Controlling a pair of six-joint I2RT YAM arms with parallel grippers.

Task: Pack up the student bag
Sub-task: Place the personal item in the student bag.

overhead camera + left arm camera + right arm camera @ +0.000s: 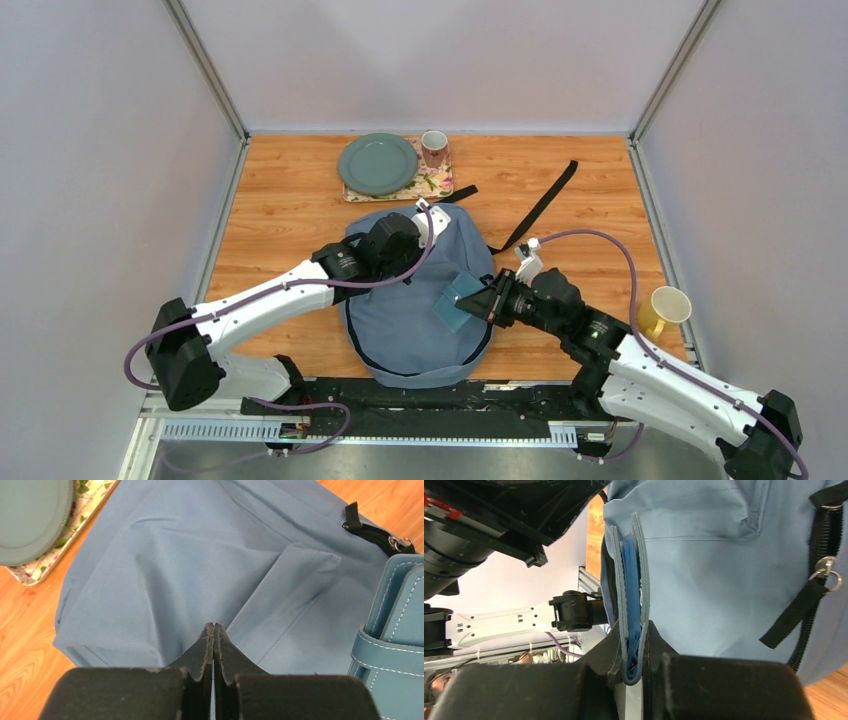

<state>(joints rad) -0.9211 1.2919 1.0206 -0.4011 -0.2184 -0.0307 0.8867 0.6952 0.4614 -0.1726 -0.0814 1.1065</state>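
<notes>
**Right arm holding a blue case at the bag's side**

The student bag, a large soft grey-blue fabric backpack, is lying flat on the near middle of the wooden table, between the two arms.

The right wrist view is showing what the overhead view is not. The right gripper is pinching a flat blue stitched case edge-on between its fingers. The case is sitting right beside the bag's dark zip and metal ring pull.

The left wrist view is showing the left gripper with its fingers pressed together, tips down at creased bag fabric. Whether a fold is being caught there cannot be told.

The overhead view is taking in the room. Pale grey walls are closing in the table on three sides. At the far edge, a round grey-green plate and a patterned mug are sitting on a floral tray, just beyond the bag's top. A black strap is trailing toward the far right. A yellow mug is standing at the right edge, near the right arm. Bare wood is showing left of the bag and at the far right.
</notes>
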